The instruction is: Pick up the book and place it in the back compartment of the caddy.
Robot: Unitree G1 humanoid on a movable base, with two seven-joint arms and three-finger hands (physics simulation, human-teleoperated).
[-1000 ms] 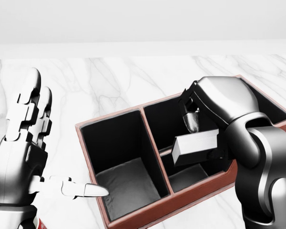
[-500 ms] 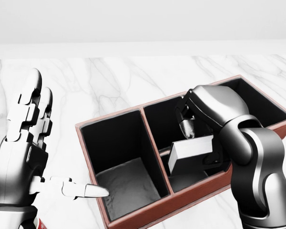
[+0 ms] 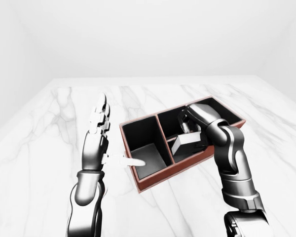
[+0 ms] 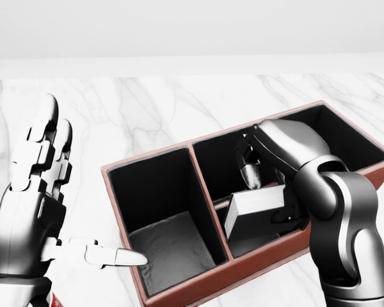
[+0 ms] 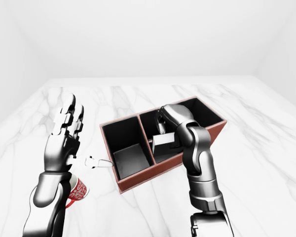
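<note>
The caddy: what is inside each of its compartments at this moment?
In the caddy, the left compartment shows only its bare grey floor. In the middle one, the right hand holds the book, tilted. The arm covers part of the right compartment.

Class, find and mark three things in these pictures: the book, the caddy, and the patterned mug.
book [image 4: 256, 206], head view, on its pale face inside the caddy.
caddy [image 4: 198, 286], head view, on the red-brown wall at the picture's bottom.
patterned mug [image 5: 78, 190], right-eye view, on its red patterned side below the left arm.
</note>
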